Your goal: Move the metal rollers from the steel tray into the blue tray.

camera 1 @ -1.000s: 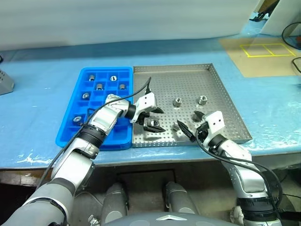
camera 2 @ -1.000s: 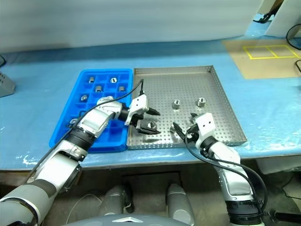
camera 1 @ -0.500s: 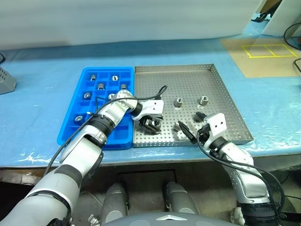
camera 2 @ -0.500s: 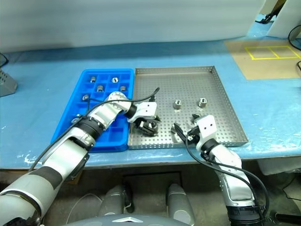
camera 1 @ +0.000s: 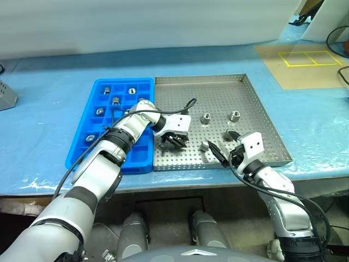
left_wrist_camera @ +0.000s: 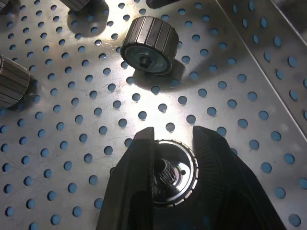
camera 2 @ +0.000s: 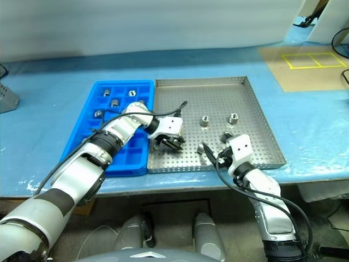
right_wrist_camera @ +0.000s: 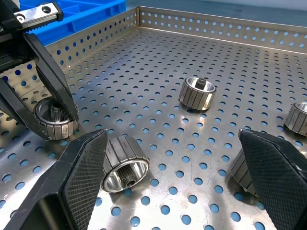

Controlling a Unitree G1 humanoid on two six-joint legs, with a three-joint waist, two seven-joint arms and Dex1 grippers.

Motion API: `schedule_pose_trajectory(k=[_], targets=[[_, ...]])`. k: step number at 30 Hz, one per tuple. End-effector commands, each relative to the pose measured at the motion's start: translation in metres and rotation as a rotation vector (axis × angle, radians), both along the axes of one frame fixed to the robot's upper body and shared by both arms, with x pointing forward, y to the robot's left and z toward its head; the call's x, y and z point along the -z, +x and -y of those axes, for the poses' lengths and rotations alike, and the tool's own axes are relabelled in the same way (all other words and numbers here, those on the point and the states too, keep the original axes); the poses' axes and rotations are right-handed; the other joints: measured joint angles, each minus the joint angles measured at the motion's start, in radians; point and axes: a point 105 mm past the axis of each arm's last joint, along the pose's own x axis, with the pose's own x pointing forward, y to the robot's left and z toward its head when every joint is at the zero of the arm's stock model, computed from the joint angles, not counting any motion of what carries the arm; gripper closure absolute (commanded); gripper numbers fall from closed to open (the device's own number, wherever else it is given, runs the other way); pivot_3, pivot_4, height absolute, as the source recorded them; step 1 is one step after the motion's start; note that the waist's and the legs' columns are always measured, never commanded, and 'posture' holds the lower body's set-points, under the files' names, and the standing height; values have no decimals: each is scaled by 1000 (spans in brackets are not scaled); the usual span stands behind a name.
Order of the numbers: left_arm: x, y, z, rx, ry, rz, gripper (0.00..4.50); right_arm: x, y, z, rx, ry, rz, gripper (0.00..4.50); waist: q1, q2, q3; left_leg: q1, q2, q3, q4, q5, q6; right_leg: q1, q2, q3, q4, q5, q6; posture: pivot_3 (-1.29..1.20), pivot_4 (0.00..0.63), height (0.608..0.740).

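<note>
The steel tray [camera 1: 218, 93] lies at the table's centre, with the blue tray [camera 1: 122, 82] against its left side. My left gripper [camera 1: 173, 140] points down at the steel tray's near-left part and is shut on a metal roller [left_wrist_camera: 172, 172] that rests on the perforated floor. My right gripper [camera 1: 222, 144] stands open and level over the tray's near edge, with a loose roller [right_wrist_camera: 123, 163] lying just ahead of its left finger. Further rollers [camera 1: 206, 117] [camera 1: 235, 115] lie mid-tray. Several rollers [camera 1: 115, 100] sit in the blue tray's compartments.
A tan board with a yellow-taped rectangle [camera 1: 308, 57] lies at the back right. A grey object [camera 1: 6, 94] shows at the left edge. The table's front edge runs just below both trays.
My left gripper tipped down over the roller in the near-left of the steel tray and closed on it. The right arm has stayed still.
</note>
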Motion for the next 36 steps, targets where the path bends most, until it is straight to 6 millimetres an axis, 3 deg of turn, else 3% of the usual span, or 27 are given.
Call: schedule_pose_trajectory(k=[1, 8, 13, 19, 24, 27, 31, 36], targets=[[-32, 5, 13, -21, -155, 34, 3624, -16, 1, -1, -11, 14, 62, 0, 0, 0, 0, 0, 0, 0, 0, 0, 0, 0, 0, 0, 0, 0, 0, -429, 150, 740], [-91, 34, 13, -259, -475, 157, 3624, -14, 6, -5, -49, 20, 52, 0, 0, 0, 0, -1, 0, 1, 0, 0, 1, -1, 0, 0, 0, 0, 0, -360, 150, 740], [-118, 67, -24, -605, -661, 252, 3624, -18, 13, -19, -135, 35, 64, 0, 3, 0, 0, -2, 0, 0, 0, 0, 1, -2, 0, 0, 0, 0, 0, -276, 150, 740], [-118, 66, -77, -874, -765, 315, 3624, -21, 25, -40, -259, 36, 67, 0, 26, 0, 0, -3, 0, -1, -1, 1, 4, -3, 0, -1, 0, 0, 0, -110, 150, 740], [-113, 53, -119, -1115, -840, 384, 3624, -19, 37, -59, -358, 44, 57, 0, 69, 0, 1, -7, 1, -3, 0, 2, 4, -5, 0, -4, 0, 0, 0, 9, 150, 740], [-109, 41, -135, -1205, -863, 408, 3624, -19, 42, -69, -406, 48, 52, 0, 94, 0, 1, -8, 1, -3, -1, 2, 3, -5, -1, -5, 0, 0, 0, 47, 150, 740], [-89, 27, -150, -1318, -840, 387, 3624, -17, 46, -80, -453, 49, 49, 0, 122, 0, 1, -8, 1, -4, -1, 1, 0, -5, -1, -6, 0, 0, 0, 100, 150, 740], [-64, 16, -156, -1364, -750, 383, 3624, -18, 49, -90, -490, 55, 52, 0, 142, 0, 1, -8, 1, -5, -1, 2, -2, -5, -1, -7, 0, 0, 0, 130, 150, 740]])
